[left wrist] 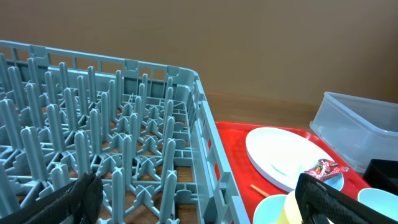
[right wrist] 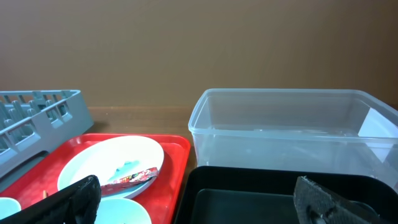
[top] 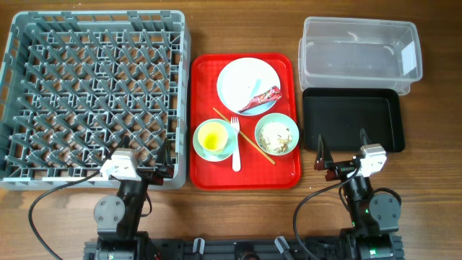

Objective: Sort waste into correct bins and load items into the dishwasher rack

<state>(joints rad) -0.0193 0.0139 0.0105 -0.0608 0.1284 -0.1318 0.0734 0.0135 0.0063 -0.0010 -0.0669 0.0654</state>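
The grey dishwasher rack [top: 94, 16] stands at the left with nothing in it. On the red tray [top: 206, 72] lie the pale blue plate [top: 238, 78] with the red wrapper [top: 260, 99] on it, the yellow cup [top: 212, 136] inside the light blue bowl [top: 228, 148], the mint-green bowl [top: 289, 124] holding whitish food scraps [top: 274, 136], and the white fork [top: 235, 148]. I cannot make out the tissue. The clear tub [top: 359, 58] and the black tray [top: 351, 119] are at the right. My left gripper [top: 146, 153] is open over the rack's front right corner. My right gripper [top: 342, 148] is open over the black tray's front edge.
A thin wooden stick [top: 245, 137] lies slantwise on the red tray between the two bowls. The rack's upright pegs [left wrist: 124, 149] fill the left half of the left wrist view. Bare wooden table [top: 433, 180] shows around the bins and along the front.
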